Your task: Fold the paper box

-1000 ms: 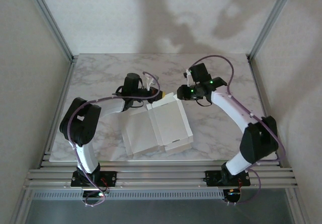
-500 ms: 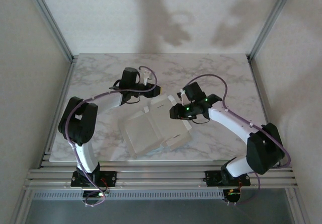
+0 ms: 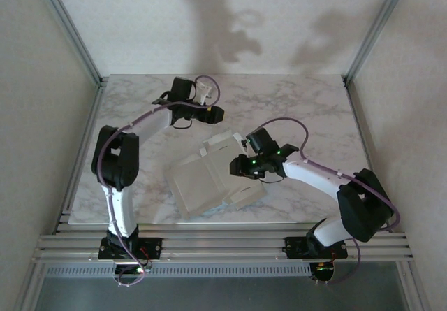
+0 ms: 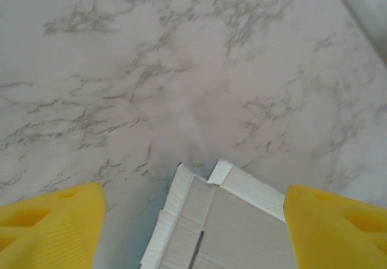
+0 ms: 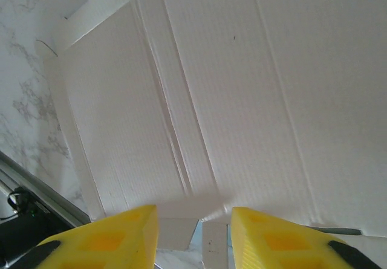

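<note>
Seen from above, the paper box [image 3: 202,182] lies opened out flat, pale face up, on the marble worktop [image 3: 321,108]. It is nearer the near edge than the far one, a little left of the middle. The left hand [image 3: 214,114] hovers beyond the box's far corner, toward the far edge and apart from the card. The right hand [image 3: 236,165] sits over the box's right half, probably to press or steady a panel for folding. From the left wrist, two yellow fingers [image 4: 51,223] stand wide apart with nothing between them. The box's far corner, with its narrow edge strips, lies on the worktop below. From the right wrist, yellow fingers [image 5: 103,239] stand partway apart over creased white panels. The card's notched edge shows in the gap, but whether they pinch it cannot be told.
</note>
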